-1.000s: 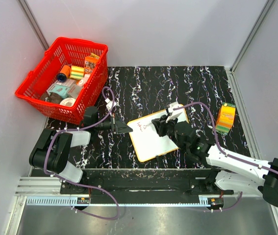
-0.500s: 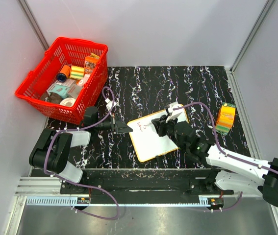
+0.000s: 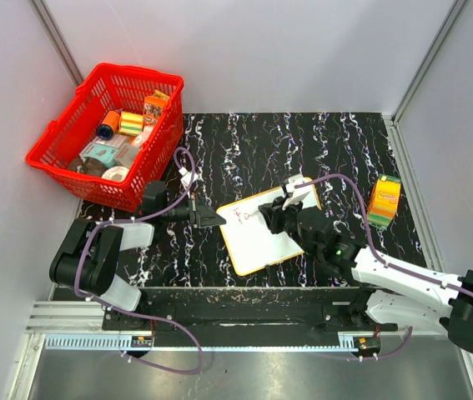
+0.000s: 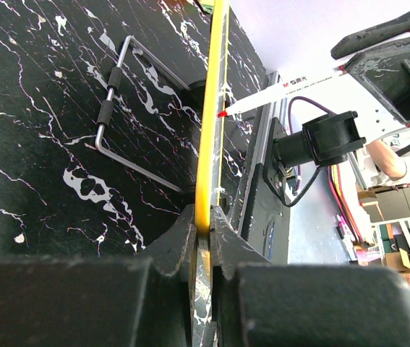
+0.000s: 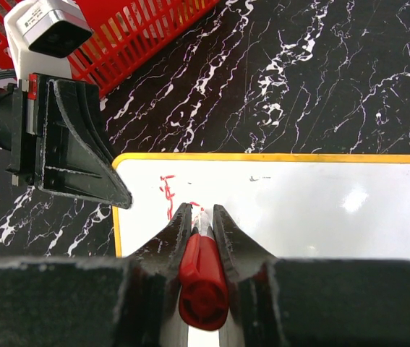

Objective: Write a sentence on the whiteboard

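Note:
The whiteboard (image 3: 265,237) is held up above the black marble table, white with an orange-yellow rim. My left gripper (image 3: 216,218) is shut on its left rim, seen edge-on in the left wrist view (image 4: 206,144). My right gripper (image 3: 268,214) is shut on a red-capped marker (image 5: 203,271), tip down on the board. The marker's white barrel and red tip show in the left wrist view (image 4: 277,94). A few red strokes of the sentence (image 5: 168,199) sit near the board's left corner (image 5: 277,210).
A red basket (image 3: 107,133) with several packages stands at the back left. An orange-and-green carton (image 3: 384,201) stands at the right. A metal wire stand (image 4: 118,116) is attached to the board's underside. Grey walls enclose the table.
My right gripper has stayed in place with the marker, and the red strokes near the board's left corner have changed a little. The left arm has not moved.

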